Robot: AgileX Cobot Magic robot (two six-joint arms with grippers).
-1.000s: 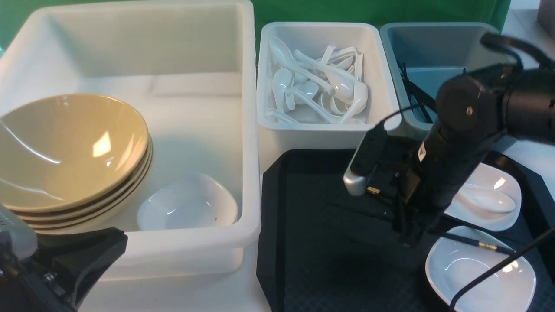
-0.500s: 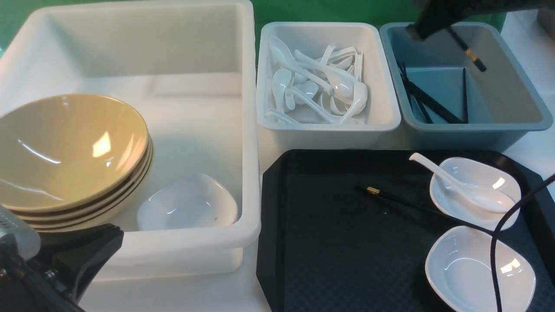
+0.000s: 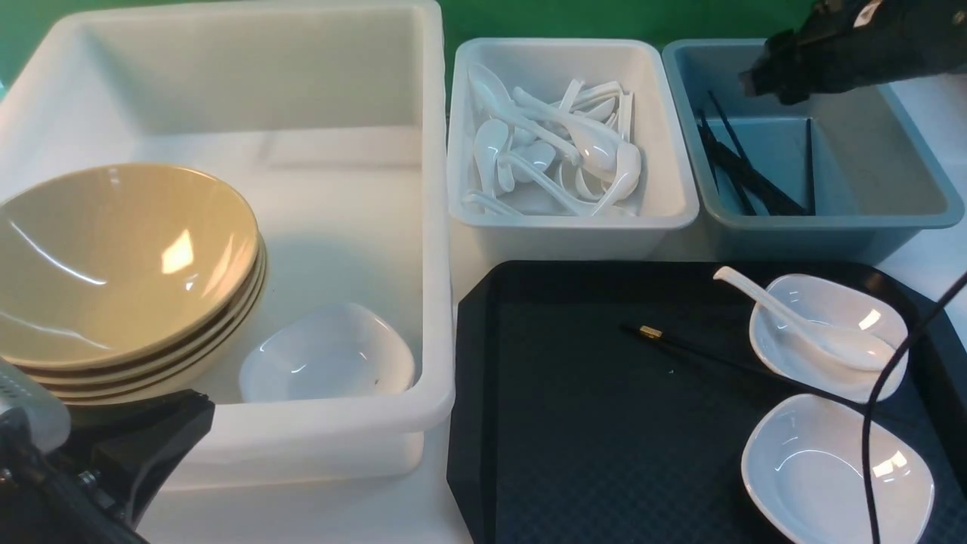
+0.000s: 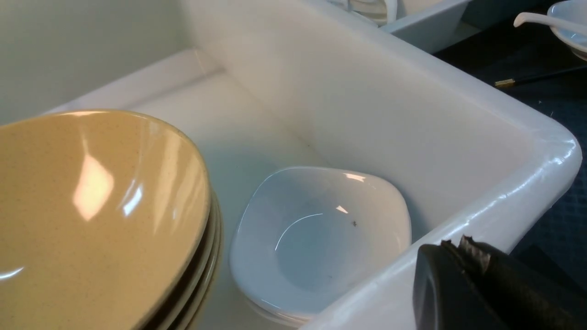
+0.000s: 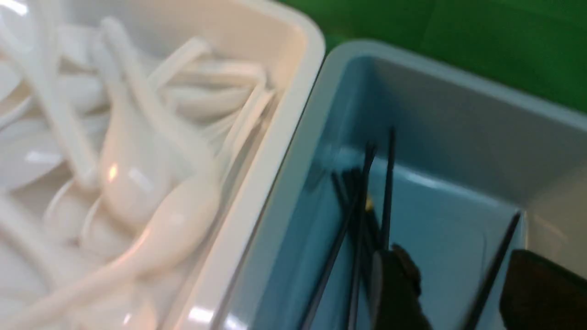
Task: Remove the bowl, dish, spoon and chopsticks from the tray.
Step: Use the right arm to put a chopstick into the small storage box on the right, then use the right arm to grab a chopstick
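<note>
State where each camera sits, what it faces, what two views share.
Front: between the arms, facing forward over tubs and tray; left pincer, right arm show.
Left wrist: on the left arm, facing bowls in the white tub; that pincer shows, shut.
Right wrist: on the right arm, facing the blue-grey tub; right pincer shows, open.
Shared: front and right wrist both show that tub's chopsticks.

Big white tub [image 3: 432, 227] on the left — next to it a smaller white bin [image 3: 574, 223], then a blue-grey tub [image 3: 831, 223] — green backdrop [image 3: 566, 19] behind them.
</note>
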